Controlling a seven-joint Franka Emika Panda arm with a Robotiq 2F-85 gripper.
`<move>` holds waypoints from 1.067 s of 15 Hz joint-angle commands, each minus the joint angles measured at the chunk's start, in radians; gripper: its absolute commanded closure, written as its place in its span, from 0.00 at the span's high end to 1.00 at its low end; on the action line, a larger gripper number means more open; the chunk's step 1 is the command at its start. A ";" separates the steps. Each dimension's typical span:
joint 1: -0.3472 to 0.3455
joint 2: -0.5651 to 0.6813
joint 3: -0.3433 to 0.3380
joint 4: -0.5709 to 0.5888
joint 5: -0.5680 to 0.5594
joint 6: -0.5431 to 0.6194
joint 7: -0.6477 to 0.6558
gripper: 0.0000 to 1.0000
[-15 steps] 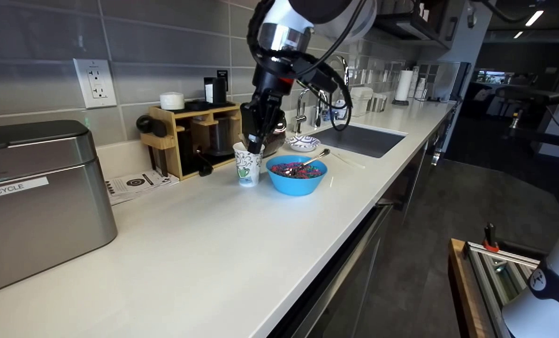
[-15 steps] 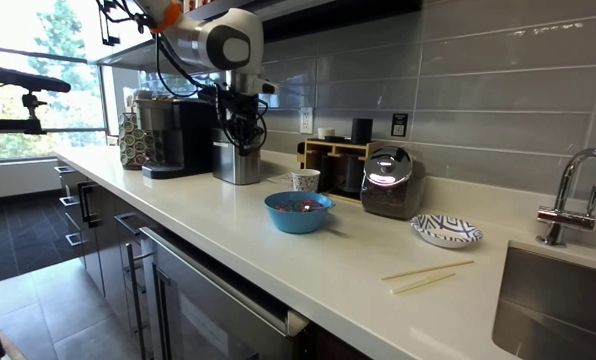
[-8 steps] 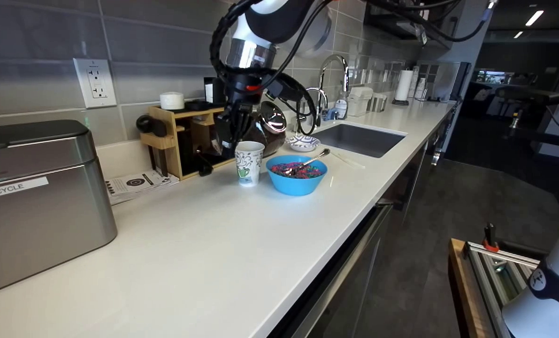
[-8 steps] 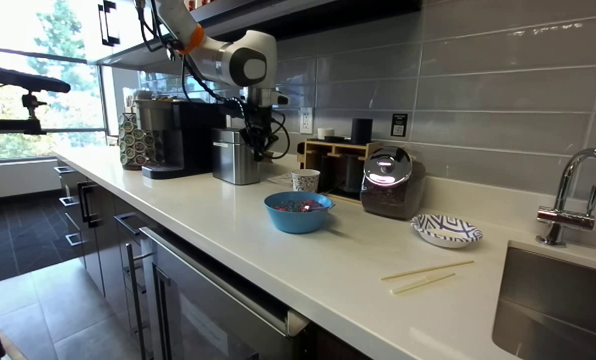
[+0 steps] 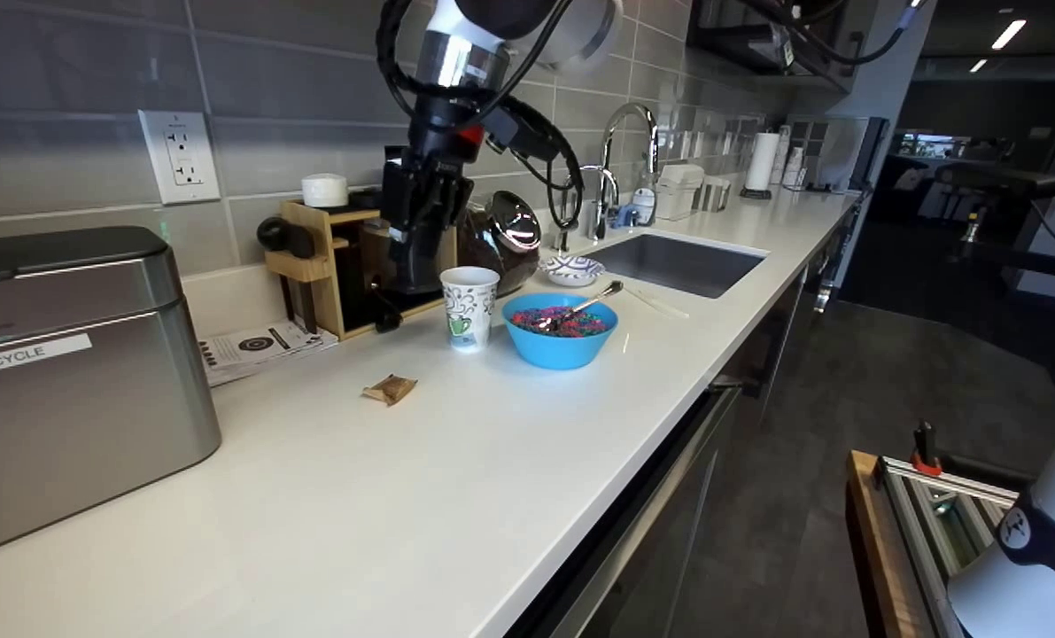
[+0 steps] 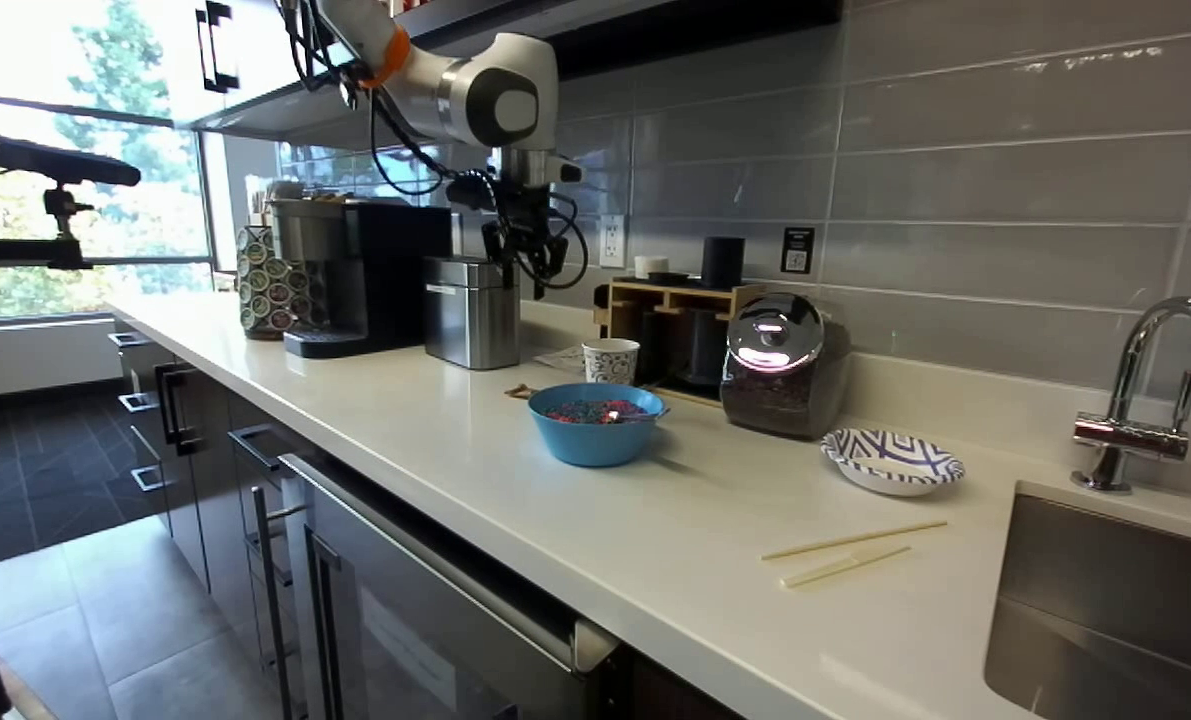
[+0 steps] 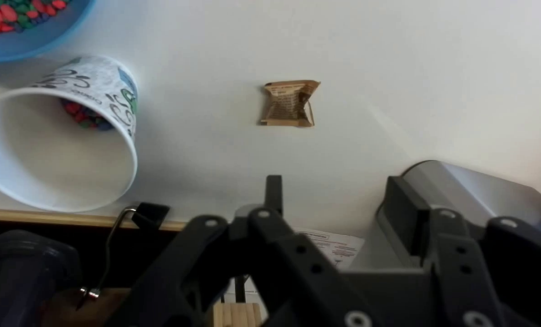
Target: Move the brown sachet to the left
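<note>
In an exterior view the blue bowl (image 6: 595,445) covers part of the brown sachet (image 6: 517,392) and the foot of the paper cup (image 6: 611,362). The wrist view trims both bowl and cup at its left edge, and the cup's rim partly hides the coloured pieces (image 7: 86,118) inside. The print on the sachet is too small to read. The fingers (image 7: 402,213) block parts of the steel bin (image 7: 474,190) and the printed sheet (image 7: 336,245). In an exterior view the left edge cuts off the start of the bin's label (image 5: 27,354).
</note>
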 commanded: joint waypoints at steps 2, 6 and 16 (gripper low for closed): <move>-0.004 -0.150 -0.003 -0.049 -0.061 -0.181 0.131 0.98; -0.025 -0.302 -0.021 -0.149 -0.096 -0.286 0.168 1.00; -0.109 -0.542 -0.077 -0.315 -0.186 -0.353 0.169 1.00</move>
